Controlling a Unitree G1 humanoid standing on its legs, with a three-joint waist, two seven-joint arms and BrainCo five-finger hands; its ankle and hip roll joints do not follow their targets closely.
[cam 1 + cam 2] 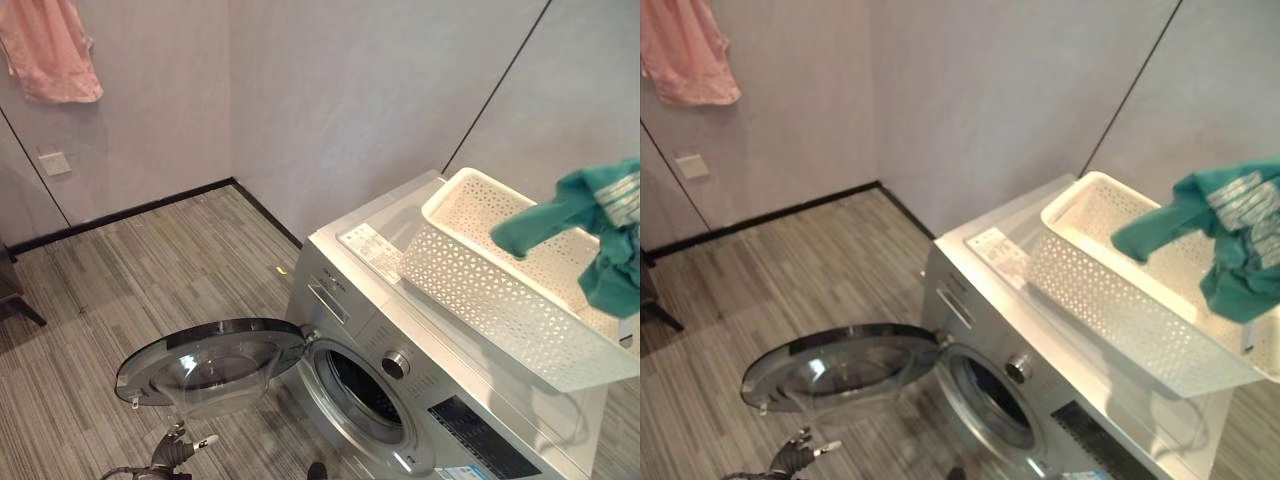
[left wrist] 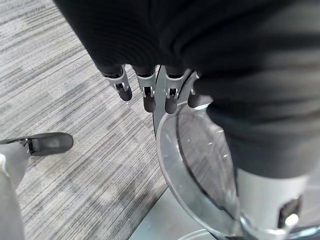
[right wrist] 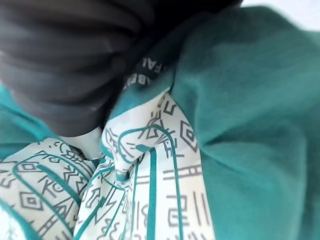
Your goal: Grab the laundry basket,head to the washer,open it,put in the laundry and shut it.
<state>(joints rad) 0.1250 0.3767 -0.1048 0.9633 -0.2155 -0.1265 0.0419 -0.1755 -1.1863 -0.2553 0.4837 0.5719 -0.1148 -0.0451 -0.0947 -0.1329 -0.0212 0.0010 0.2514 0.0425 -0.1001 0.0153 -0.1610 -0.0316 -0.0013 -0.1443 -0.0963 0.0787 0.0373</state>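
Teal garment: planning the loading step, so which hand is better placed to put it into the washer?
Right: the teal garment hangs at its side above the basket; the left hand is low under the open door.

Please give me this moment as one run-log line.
washer door: open | basket: on washer | green garment: lifted above basket | left robot hand: open, by door

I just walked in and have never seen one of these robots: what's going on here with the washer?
The robot is doing laundry. The washer has its door swung open, and a white basket sits on top of it. A teal garment hangs lifted above the basket, bunched against the right hand, whose fingers are hidden in the cloth. The left hand hangs low by the open door, fingers relaxed. Nothing has gone into the drum yet.
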